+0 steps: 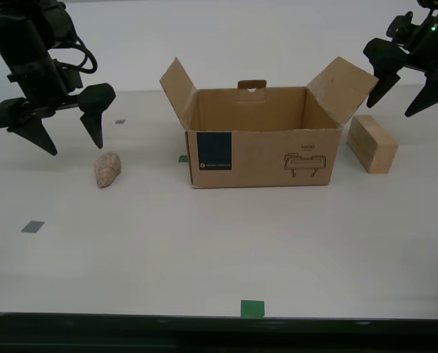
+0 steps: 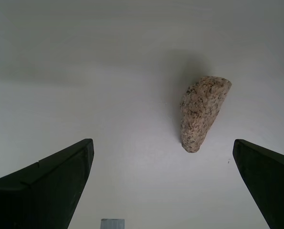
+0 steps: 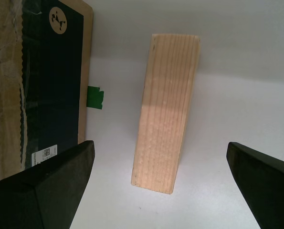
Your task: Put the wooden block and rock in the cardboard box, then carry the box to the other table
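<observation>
The cardboard box (image 1: 259, 136) stands open in the middle of the table, flaps up, its dark navy label facing the exterior view. The rock (image 1: 107, 169) lies toward the exterior view's left of it. My second gripper (image 1: 75, 145) hovers open just above and behind the rock (image 2: 204, 112), which shows beyond its fingers. The wooden block (image 1: 372, 143) lies toward the exterior view's right of the box. My first gripper (image 1: 390, 109) hangs open above the block (image 3: 168, 109), with the box's labelled side (image 3: 56, 95) beside it. The other table is out of view.
The pale tabletop (image 1: 204, 250) carries tape marks: a green square (image 1: 252, 307) near the front edge, a grey one (image 1: 32, 226) at the exterior view's left, and a green piece (image 3: 95, 97) by the box. A dark front edge runs along the table.
</observation>
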